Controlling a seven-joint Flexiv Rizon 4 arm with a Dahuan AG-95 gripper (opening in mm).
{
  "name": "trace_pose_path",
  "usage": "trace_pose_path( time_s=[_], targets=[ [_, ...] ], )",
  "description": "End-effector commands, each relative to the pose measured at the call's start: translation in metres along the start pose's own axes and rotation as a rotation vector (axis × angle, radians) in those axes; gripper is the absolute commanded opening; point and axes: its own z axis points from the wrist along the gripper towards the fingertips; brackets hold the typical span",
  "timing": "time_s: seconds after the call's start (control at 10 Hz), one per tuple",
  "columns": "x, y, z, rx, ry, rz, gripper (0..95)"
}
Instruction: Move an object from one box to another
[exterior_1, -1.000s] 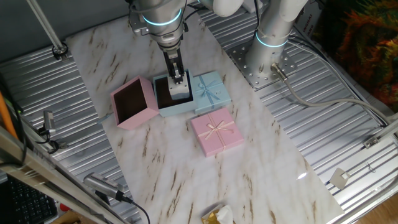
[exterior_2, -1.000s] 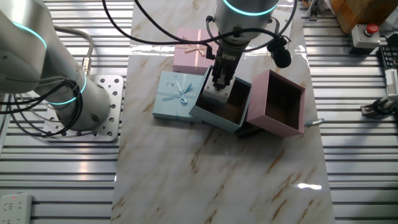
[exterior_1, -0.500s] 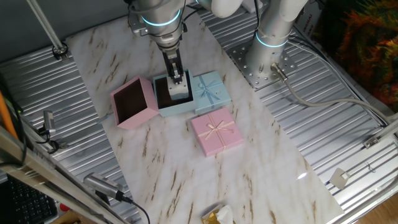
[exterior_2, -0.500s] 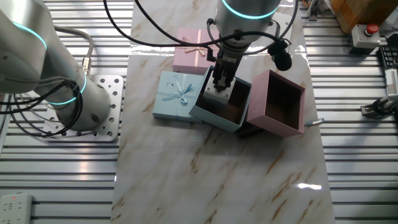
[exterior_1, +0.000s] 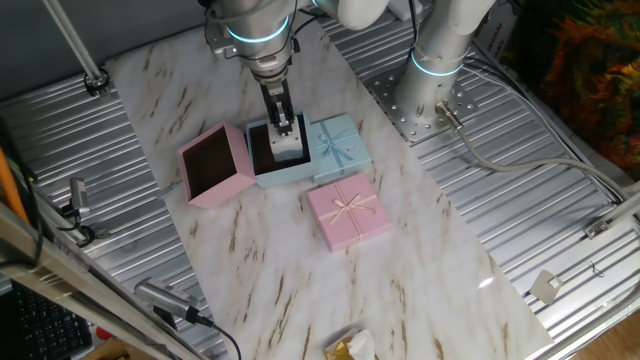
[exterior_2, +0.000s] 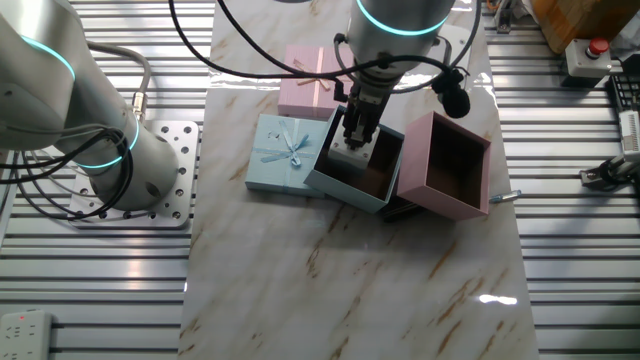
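- Tool (exterior_2: 355, 140): reaches down into the blue box (exterior_2: 345, 185); it still pinches the object (exterior_2: 347, 159).
- Object: directly beneath the tool, held above the box floor.
- Risk: lifting before release could drag it out.
- Pink box (exterior_2: 445, 168): beside, emptied.

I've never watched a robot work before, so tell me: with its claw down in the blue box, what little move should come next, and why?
Probably lower the block further, then open the gripper. The white block still hangs from the gripper in the blue box's opening, and the pink box looks empty. The gripper has not let go yet.
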Motion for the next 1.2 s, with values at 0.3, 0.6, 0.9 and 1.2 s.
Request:
trace_pose_path(
  time_s=[0.3,0.6,0.9,1.2],
  targets=[
    [0.0013,0.0,0.005,0.0,-0.003,-0.002,0.0],
    [0.0005,-0.0001,0.0083,-0.002,-0.002,-0.003,0.0],
    [0.0001,0.0003,0.0099,0.002,0.001,-0.004,0.0],
    [-0.0006,0.0004,0.0112,0.001,0.004,-0.005,0.0]
  ],
)
